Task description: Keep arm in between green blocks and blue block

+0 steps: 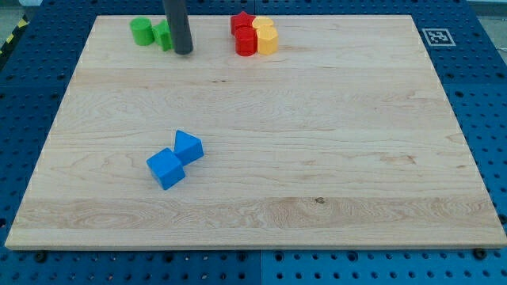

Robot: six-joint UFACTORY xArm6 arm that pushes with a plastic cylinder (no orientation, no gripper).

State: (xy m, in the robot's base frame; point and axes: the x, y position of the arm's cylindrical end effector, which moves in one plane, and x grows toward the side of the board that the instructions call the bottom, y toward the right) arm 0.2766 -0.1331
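Because my tip rests just right of the far green blocks, the near blue blocks lie well away from it; no hand exists.

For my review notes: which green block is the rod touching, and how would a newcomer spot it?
Start at the wooden board, along the view's top edge, left of the red and yellow cluster. Two green blocks sit there; my tip stands against the right one, which the rod partly hides, unlike the round green block farther left.

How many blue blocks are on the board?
2. A blue cube lies left of centre, lower down; a second blue block touches it up-right. None seems hidden.
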